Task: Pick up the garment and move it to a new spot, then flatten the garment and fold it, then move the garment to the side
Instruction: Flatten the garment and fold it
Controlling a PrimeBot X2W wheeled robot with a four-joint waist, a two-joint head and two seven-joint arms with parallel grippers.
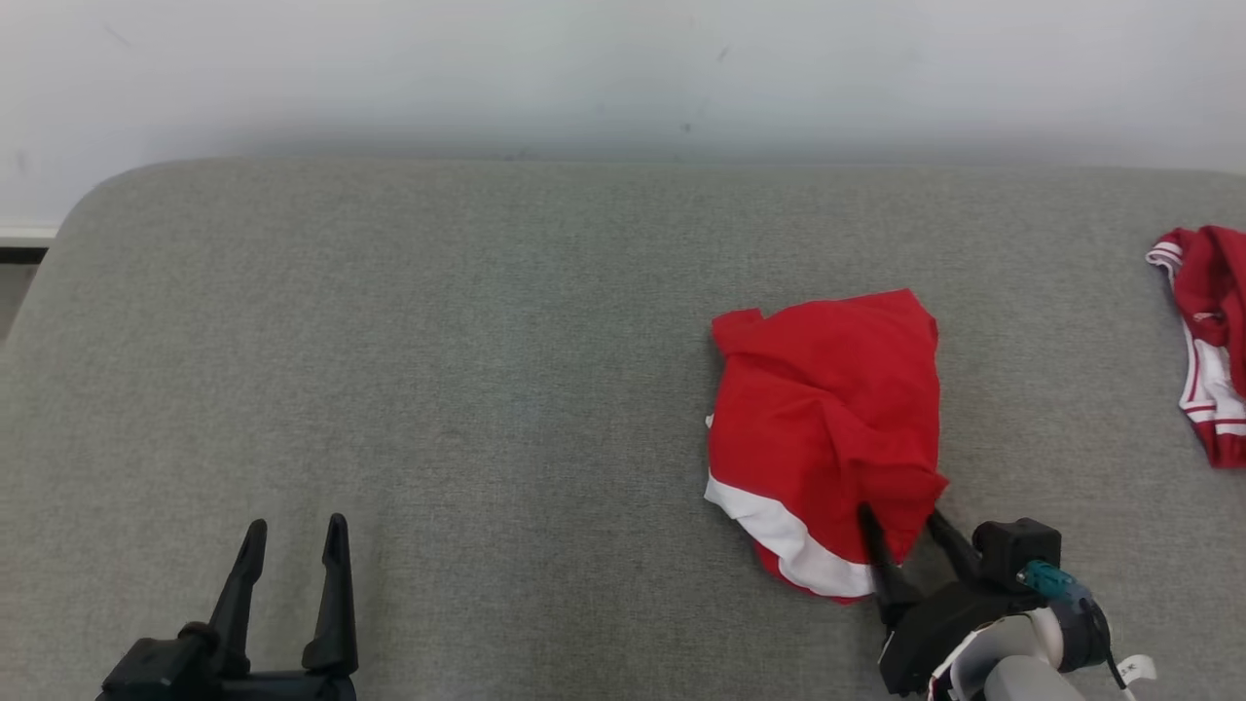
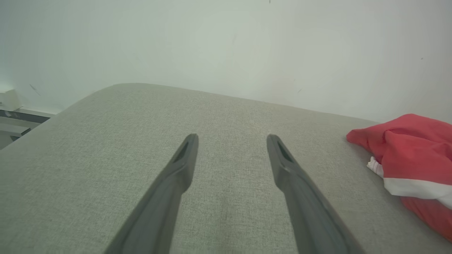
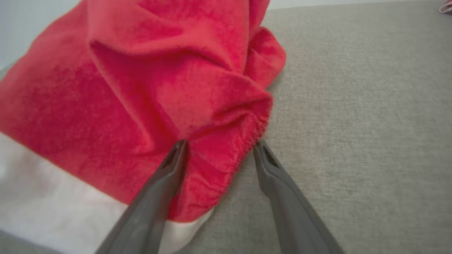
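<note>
We see a crumpled red garment (image 1: pixel 827 409) with a white band lying right of centre on a grey cushioned surface (image 1: pixel 438 341). At lower right, our right gripper (image 1: pixel 900 526) angles up and slightly left, its fingers spread wide astride the garment's gathered near edge without pinching it. At lower left, our left gripper (image 1: pixel 296 531) points up the frame, wide open and holding nothing.

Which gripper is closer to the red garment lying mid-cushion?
Right. The right gripper, open, straddles the near hem of the red garment; the left gripper, open, sits well off to its left over bare cushion.
</note>
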